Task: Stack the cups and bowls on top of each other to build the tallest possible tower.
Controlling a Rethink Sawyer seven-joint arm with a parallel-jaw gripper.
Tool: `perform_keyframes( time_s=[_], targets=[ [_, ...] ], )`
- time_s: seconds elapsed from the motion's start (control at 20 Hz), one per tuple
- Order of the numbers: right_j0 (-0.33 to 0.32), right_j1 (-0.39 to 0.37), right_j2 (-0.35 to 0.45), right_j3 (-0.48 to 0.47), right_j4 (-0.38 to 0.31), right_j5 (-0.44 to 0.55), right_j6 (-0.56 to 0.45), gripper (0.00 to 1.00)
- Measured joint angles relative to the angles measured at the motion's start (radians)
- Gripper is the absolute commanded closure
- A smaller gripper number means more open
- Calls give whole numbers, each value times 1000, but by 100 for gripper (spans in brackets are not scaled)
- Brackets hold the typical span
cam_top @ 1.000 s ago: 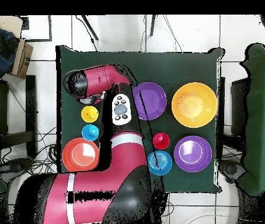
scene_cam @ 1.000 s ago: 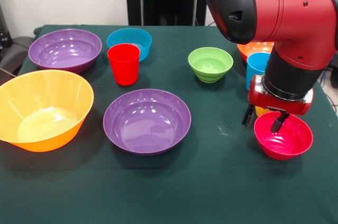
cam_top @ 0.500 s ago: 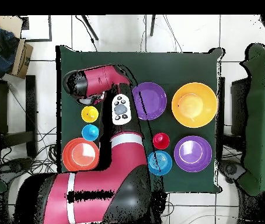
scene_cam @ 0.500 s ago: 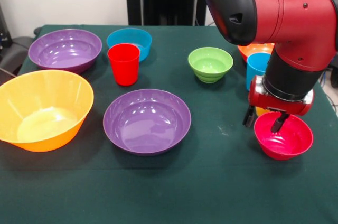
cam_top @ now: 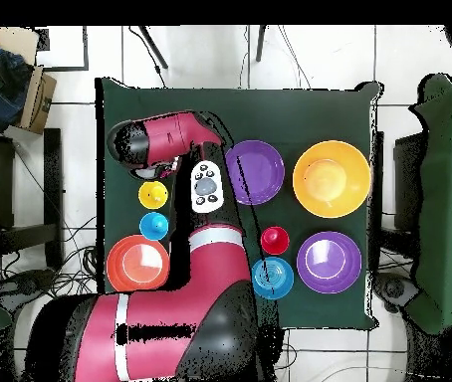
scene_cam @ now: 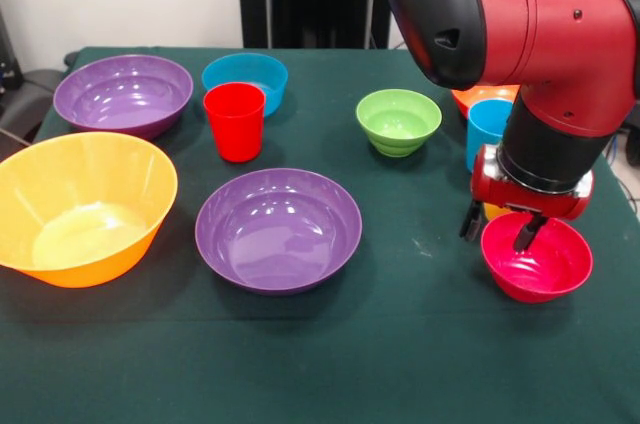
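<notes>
The magenta-pink bowl (scene_cam: 537, 258) sits at the table's right side, with the gripper (scene_cam: 497, 226) spread open over its left rim, one finger outside and one inside, gripping nothing. Just behind stand a yellow cup (cam_top: 152, 194) and a light blue cup (scene_cam: 486, 130), then the orange bowl (cam_top: 136, 264). The green bowl (scene_cam: 398, 121), red cup (scene_cam: 234, 121), blue bowl (scene_cam: 245, 79), two purple bowls (scene_cam: 278, 229) and the yellow-orange bowl (scene_cam: 82, 207) stand apart on the green table (scene_cam: 330, 364).
</notes>
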Motion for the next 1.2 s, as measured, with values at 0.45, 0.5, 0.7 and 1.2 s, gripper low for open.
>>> perform_keyframes(
  time_s=[0.45,0.5,0.7,1.2],
  targets=[
    [0,25,0,0,0,-17,0,0],
    [0,27,0,0,0,-18,0,0],
    [0,38,0,0,0,-24,0,0],
    [0,44,0,0,0,-25,0,0]
  ],
)
